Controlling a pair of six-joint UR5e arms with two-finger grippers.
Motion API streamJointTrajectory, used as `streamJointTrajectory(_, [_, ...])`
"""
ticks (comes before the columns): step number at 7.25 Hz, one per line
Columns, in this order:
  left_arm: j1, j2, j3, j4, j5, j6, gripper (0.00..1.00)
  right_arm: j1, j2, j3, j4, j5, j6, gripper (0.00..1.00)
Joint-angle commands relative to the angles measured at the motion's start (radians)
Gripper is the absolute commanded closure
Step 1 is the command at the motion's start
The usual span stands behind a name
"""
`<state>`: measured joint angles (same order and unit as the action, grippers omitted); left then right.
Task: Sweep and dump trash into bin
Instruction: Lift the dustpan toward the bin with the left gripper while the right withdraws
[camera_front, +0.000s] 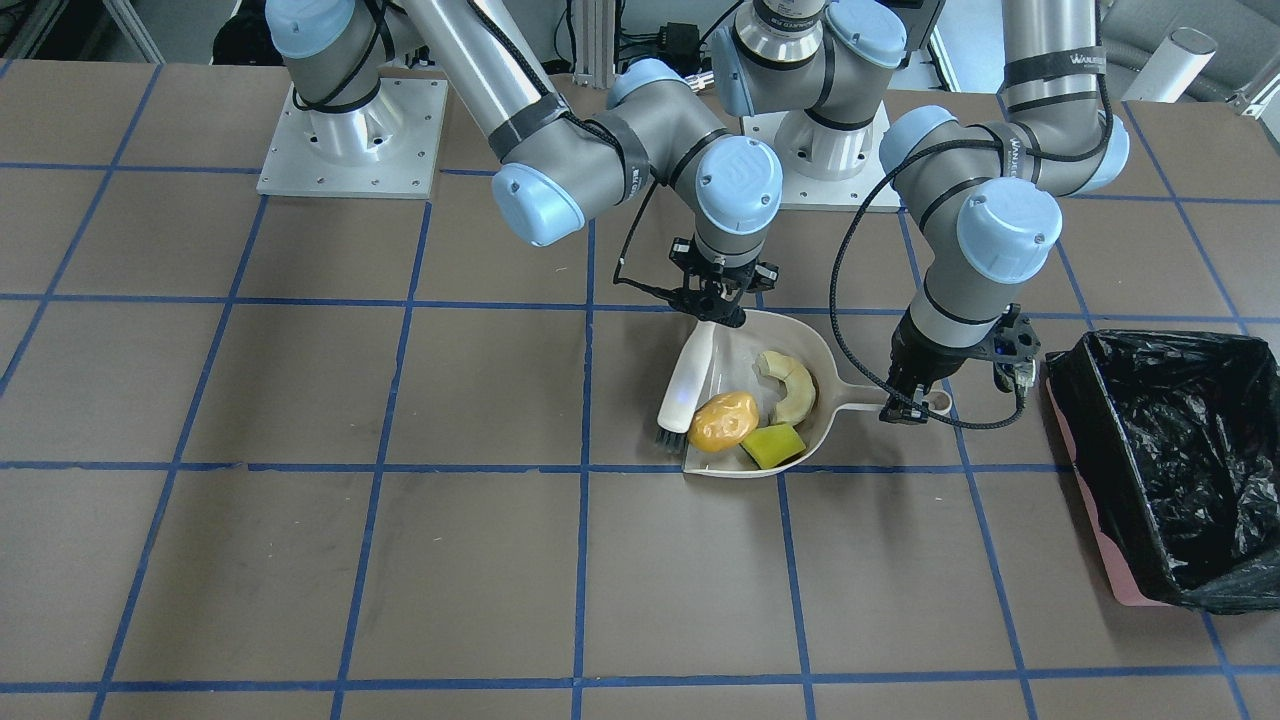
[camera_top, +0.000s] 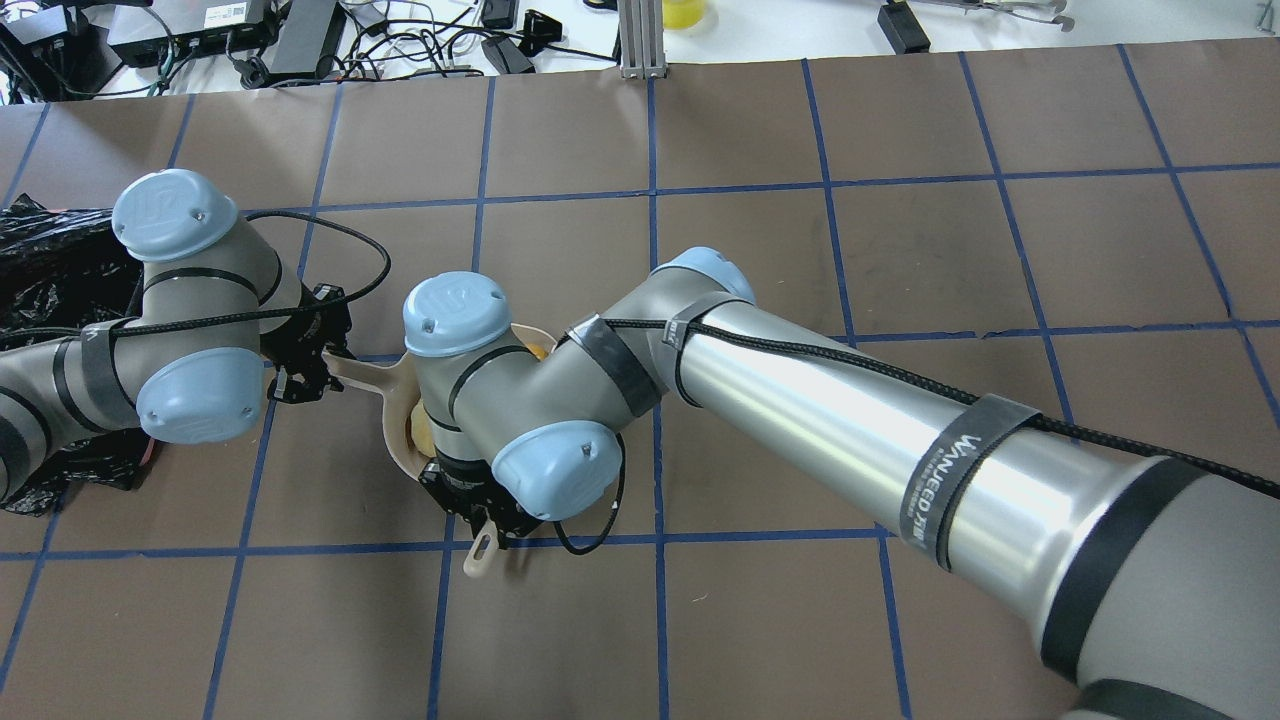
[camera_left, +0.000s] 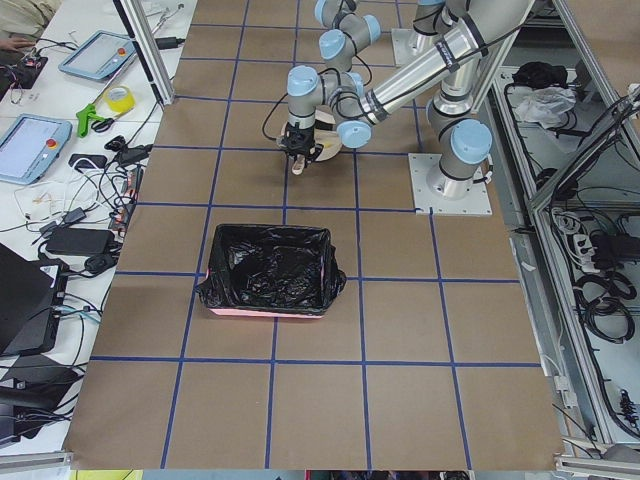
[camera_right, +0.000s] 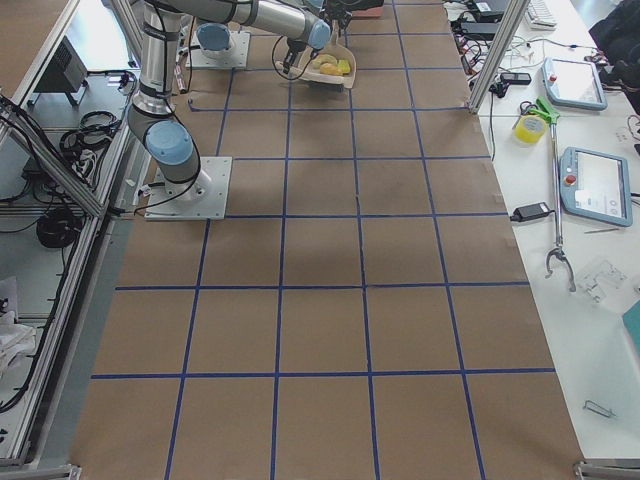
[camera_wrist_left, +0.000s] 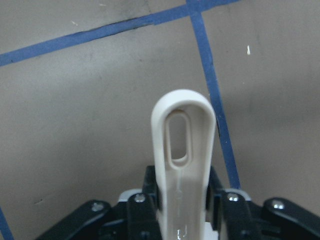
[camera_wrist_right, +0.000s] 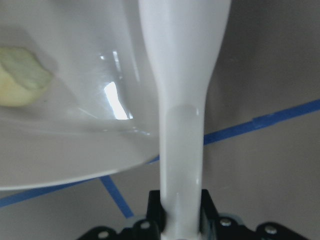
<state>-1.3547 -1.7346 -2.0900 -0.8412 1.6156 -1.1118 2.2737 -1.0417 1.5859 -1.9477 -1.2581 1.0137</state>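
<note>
The beige dustpan (camera_front: 740, 350) lies near the table's middle and holds all the trash: the orange-brown lump (camera_front: 722, 420), the cream ring piece (camera_front: 790, 385) and the yellow-green wedge (camera_front: 772, 445). My left gripper (camera_front: 908, 405) is shut on the dustpan's handle (camera_wrist_left: 183, 150). My right gripper (camera_front: 718, 312) is shut on the handle of the beige brush (camera_front: 688, 385), whose dark bristles rest at the pan's open edge beside the orange lump. The pink bin (camera_front: 1170, 470) with its black bag stands on the left arm's side, apart from the pan.
The table is brown with blue tape lines (camera_front: 585, 560). Both arm bases (camera_front: 350, 140) stand at the robot's edge. In the overhead view the right arm's wrist (camera_top: 470, 320) hides most of the dustpan. Operators' devices lie on side benches (camera_right: 590, 180).
</note>
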Motion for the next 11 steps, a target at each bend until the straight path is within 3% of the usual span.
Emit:
streamJointTrajectory(1, [0.002,0.001,-0.001,0.001,0.001,0.006,1.00,0.004,0.070,-0.119,-0.001,0.025,-0.014,1.00])
streamJointTrajectory(7, [0.029,0.006,0.005,0.001,-0.011,0.013,1.00,-0.049,-0.030,-0.113,0.292,-0.162,-0.228,1.00])
streamJointTrajectory(9, [0.034,0.023,0.008,-0.005,-0.041,0.015,1.00,-0.159,-0.092,-0.109,0.399,-0.213,-0.367,0.99])
streamJointTrajectory(11, [0.095,0.035,0.031,-0.018,-0.155,0.020,1.00,-0.282,-0.129,-0.107,0.438,-0.249,-0.496,0.99])
